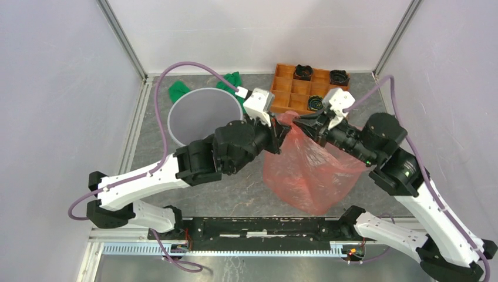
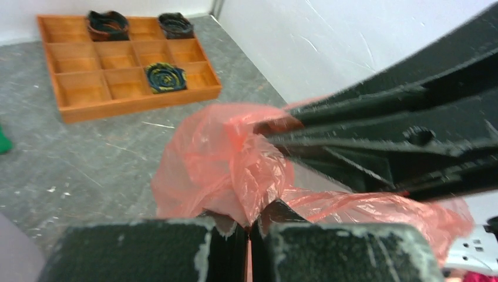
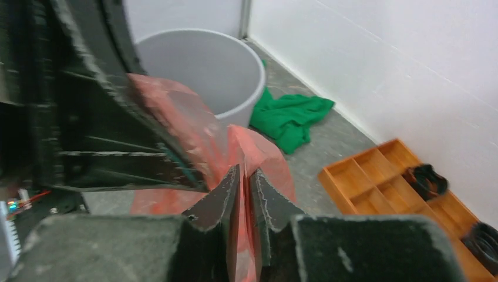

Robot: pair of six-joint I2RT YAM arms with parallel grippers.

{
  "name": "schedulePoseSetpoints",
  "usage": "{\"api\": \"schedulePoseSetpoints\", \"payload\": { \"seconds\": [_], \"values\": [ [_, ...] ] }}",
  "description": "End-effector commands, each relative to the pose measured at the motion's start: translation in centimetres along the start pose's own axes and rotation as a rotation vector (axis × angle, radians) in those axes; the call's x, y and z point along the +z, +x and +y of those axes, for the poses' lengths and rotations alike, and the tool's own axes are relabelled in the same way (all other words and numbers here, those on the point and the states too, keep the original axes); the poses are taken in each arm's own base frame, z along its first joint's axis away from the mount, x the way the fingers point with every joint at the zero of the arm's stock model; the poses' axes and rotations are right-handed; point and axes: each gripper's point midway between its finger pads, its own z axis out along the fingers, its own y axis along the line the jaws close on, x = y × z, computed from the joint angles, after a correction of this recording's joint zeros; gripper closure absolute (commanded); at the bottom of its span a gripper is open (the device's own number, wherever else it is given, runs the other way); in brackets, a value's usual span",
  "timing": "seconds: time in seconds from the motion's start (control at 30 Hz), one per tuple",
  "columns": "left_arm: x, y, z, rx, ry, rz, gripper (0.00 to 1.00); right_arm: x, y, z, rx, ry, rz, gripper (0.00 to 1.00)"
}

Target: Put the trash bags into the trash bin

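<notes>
The red-orange trash bag (image 1: 311,167) hangs above the table at centre right, held up by its top edge. My left gripper (image 1: 286,132) is shut on the bag's top from the left; film is pinched between its jaws in the left wrist view (image 2: 249,226). My right gripper (image 1: 300,124) is shut on the same top edge from the right, with film between its jaws (image 3: 245,182). The two grippers nearly touch. The round light grey trash bin (image 1: 204,114) stands upright and open to the left of the bag, also seen in the right wrist view (image 3: 205,64).
A green cloth (image 1: 179,89) lies behind the bin by the back wall. An orange-brown compartment tray (image 1: 293,89) with dark rolled items (image 1: 303,71) sits at the back right, just behind the grippers. White walls close in the table on three sides.
</notes>
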Motion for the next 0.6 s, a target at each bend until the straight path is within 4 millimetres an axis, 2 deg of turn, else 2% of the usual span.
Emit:
{"api": "schedulePoseSetpoints", "payload": {
  "seconds": [0.0,0.07,0.13,0.3,0.4,0.5,0.57],
  "values": [
    [-0.8,-4.9,0.6,0.111,-0.011,-0.062,0.98,0.4,-5.0,1.7,0.045,-0.113,-0.079,0.82],
    [-0.9,-5.2,0.5,0.141,-0.009,-0.051,0.98,0.4,-5.8,0.7,0.094,-0.051,-0.086,0.79],
    [-0.8,-4.6,0.3,0.166,0.008,-0.027,0.98,0.0,-6.0,0.0,0.131,-0.003,-0.095,0.77],
    [0.1,-1.6,-0.1,0.218,0.046,0.067,0.98,-1.1,-5.5,0.0,0.147,0.008,-0.082,0.76],
    [0.7,0.2,-0.3,0.248,0.063,0.125,0.98,-1.8,-5.3,-0.7,0.15,0.056,-0.069,0.76],
    [1.3,0.6,0.1,0.256,0.033,0.121,0.98,-1.8,-4.8,0.0,0.187,0.024,-0.062,0.77],
    [1.9,0.3,0.1,0.257,0.021,0.107,0.98,-1.4,-3.4,0.9,0.211,-0.016,-0.033,0.77]
  ]
}}
